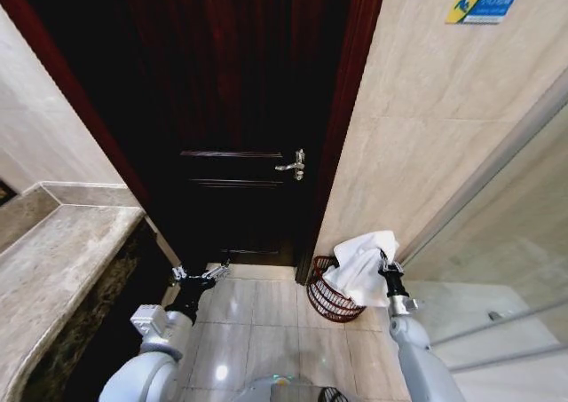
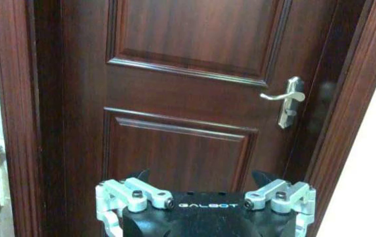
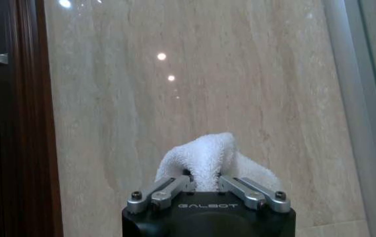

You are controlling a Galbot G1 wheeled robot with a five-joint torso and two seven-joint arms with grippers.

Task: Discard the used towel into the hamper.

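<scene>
Fingers [image 3: 237,188] of the right gripper [image 1: 385,262] are squeezed tight on the white towel [image 1: 362,264], and a soft hump of it pokes up between them in the right wrist view. Fingers [image 2: 118,193] of the left gripper [image 1: 199,275] are spread wide apart with nothing in them.

Biggest is the dark wooden door [image 1: 226,109], far ahead and shut. On the right stands a shiny tan wall [image 1: 444,127]. On the left runs a stone counter [image 1: 53,278]. Pale floor tiles [image 1: 257,331] lie near the robot.

Next comes the towel. It hangs from the right gripper, over the hamper [image 1: 325,295] and draped down its right side. I cannot tell if it touches the rim. The hamper stands on the floor, at the foot of the wall, just right of the door.

Smaller is the left gripper, low on the left, facing the door.

Smallest is the silver door handle [image 1: 293,164].
</scene>
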